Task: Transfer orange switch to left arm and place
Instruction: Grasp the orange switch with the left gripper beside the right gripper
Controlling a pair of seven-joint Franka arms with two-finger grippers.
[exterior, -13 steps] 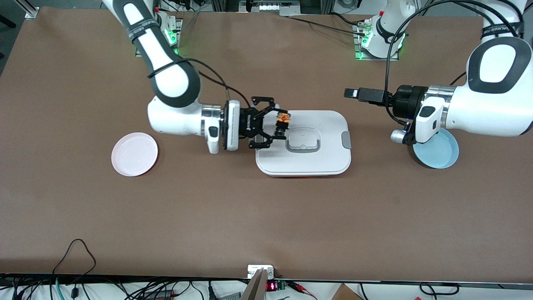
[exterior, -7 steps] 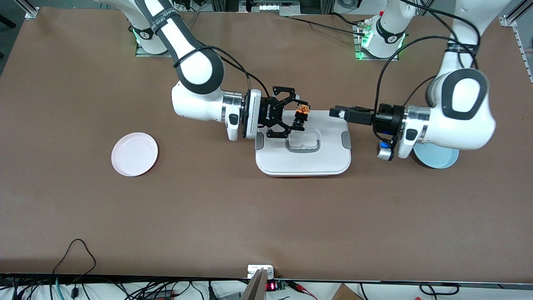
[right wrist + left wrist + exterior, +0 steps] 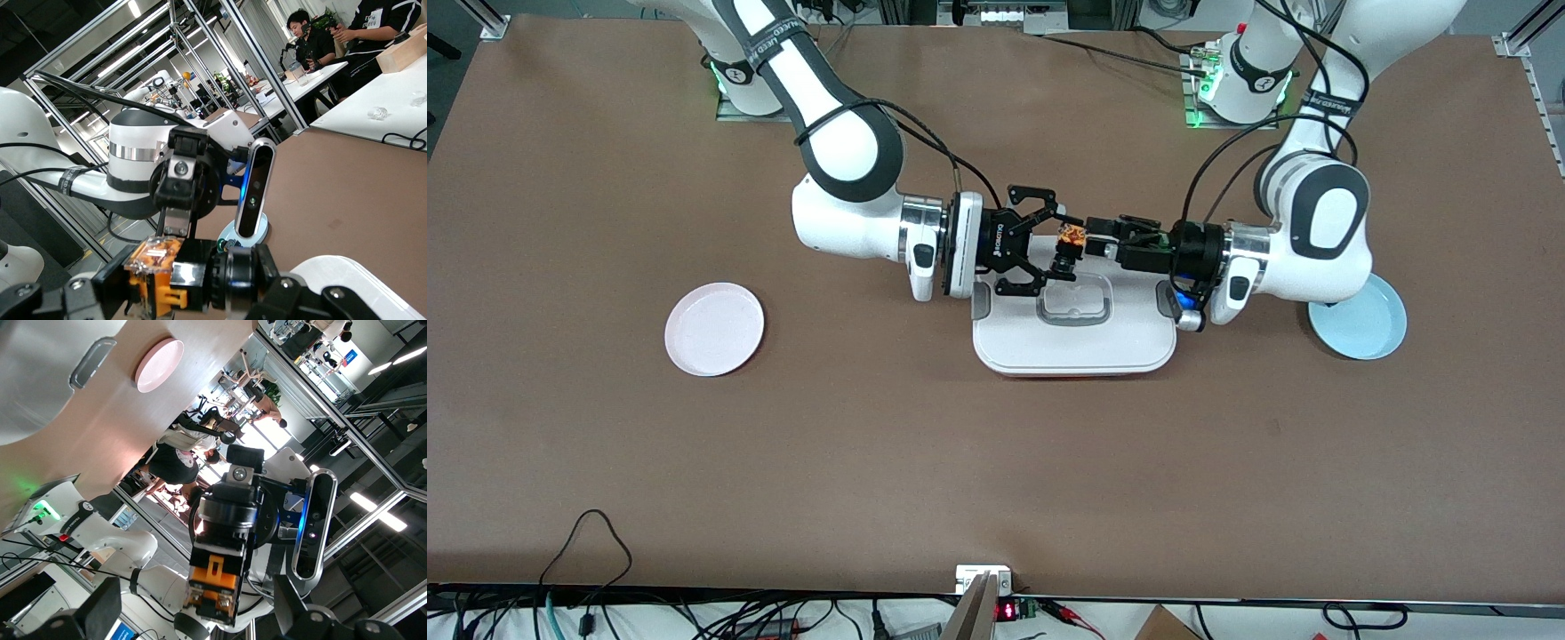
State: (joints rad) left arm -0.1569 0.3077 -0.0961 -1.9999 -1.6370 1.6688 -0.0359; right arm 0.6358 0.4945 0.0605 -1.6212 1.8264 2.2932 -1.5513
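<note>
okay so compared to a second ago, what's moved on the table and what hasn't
The right gripper, shut on the orange switch, carried it farther over the box toward the left arm's end. The left gripper swung in from over the blue plate, and its open fingers now reach around the switch; the switch has not changed hands. The box, blue plate and pink plate stayed put.

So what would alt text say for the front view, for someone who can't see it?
Two white robot arms meet above a white lidded box mid-table: the right hand is shut on a tiny orange switch, and the open left hand has its fingers at that switch. A pink plate lies toward the right arm's end of the brown table, a blue plate toward the left arm's.
</note>
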